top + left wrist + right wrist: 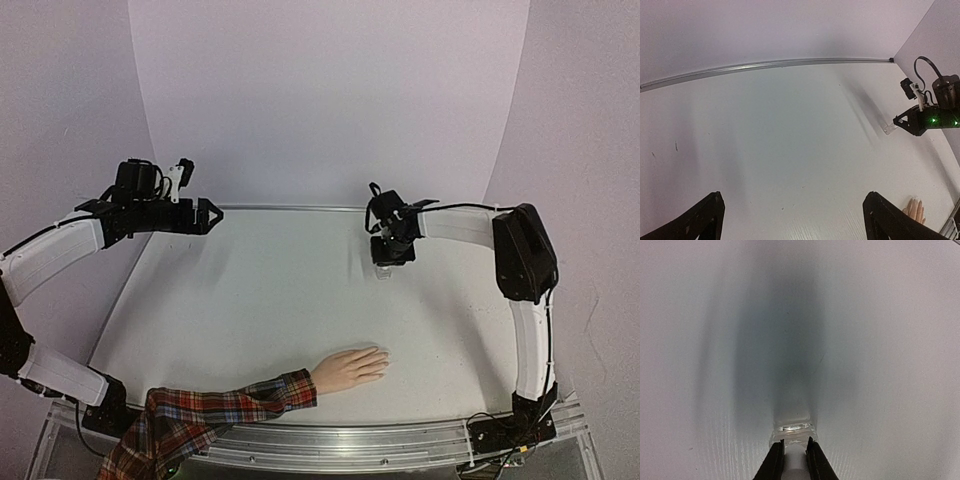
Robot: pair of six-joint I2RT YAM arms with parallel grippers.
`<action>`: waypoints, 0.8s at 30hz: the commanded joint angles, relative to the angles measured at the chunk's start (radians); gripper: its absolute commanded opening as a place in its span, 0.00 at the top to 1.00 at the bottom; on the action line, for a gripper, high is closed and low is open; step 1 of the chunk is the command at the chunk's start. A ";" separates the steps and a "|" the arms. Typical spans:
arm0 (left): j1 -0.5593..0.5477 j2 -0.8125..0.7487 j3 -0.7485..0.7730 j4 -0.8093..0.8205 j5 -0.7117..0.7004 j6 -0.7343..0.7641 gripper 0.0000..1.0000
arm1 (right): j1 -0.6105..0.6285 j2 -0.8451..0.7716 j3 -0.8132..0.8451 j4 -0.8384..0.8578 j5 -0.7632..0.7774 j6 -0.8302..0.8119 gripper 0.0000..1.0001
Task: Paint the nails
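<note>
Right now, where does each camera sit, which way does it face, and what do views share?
Top external: above, behind the bases, looking down on the table; both arms, left gripper, right gripper.
Left wrist: on the raised left arm, facing across the table; own open fingers at bottom.
Right wrist: close above the table, looking down; own fingers pinch the small bottle.
Shared: all three show that bottle.

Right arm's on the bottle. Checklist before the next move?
1. Grip: right gripper shut on the bottle: ok.
2. Is the bottle opened: cannot tell.
3. The left gripper open, apart from the bottle: ok.
4. The mannequin hand flat on the table, nothing over it: ok.
5. The nails distinguishable on the fingertips: not ok, too small.
</note>
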 commanded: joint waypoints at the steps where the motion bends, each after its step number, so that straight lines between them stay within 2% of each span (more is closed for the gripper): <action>1: -0.009 -0.021 -0.002 0.041 0.048 0.005 0.00 | 0.018 -0.111 -0.016 -0.028 0.020 -0.002 0.92; 3: -0.014 -0.020 -0.008 0.056 0.074 0.000 0.00 | 0.027 -0.176 -0.051 -0.028 0.017 0.002 0.97; 7: -0.065 -0.033 -0.037 0.117 0.132 -0.003 0.00 | 0.065 -0.276 -0.098 -0.025 0.000 0.021 0.99; 15: -0.335 0.005 -0.135 0.467 0.101 -0.017 0.01 | 0.213 -0.403 -0.143 -0.002 -0.013 0.110 0.98; 20: -0.384 0.127 -0.043 0.491 0.078 0.041 0.03 | 0.279 -0.436 -0.139 0.019 -0.042 0.178 0.98; 24: -0.401 0.177 -0.064 0.537 0.088 0.096 0.06 | 0.321 -0.437 -0.113 0.038 -0.047 0.222 0.99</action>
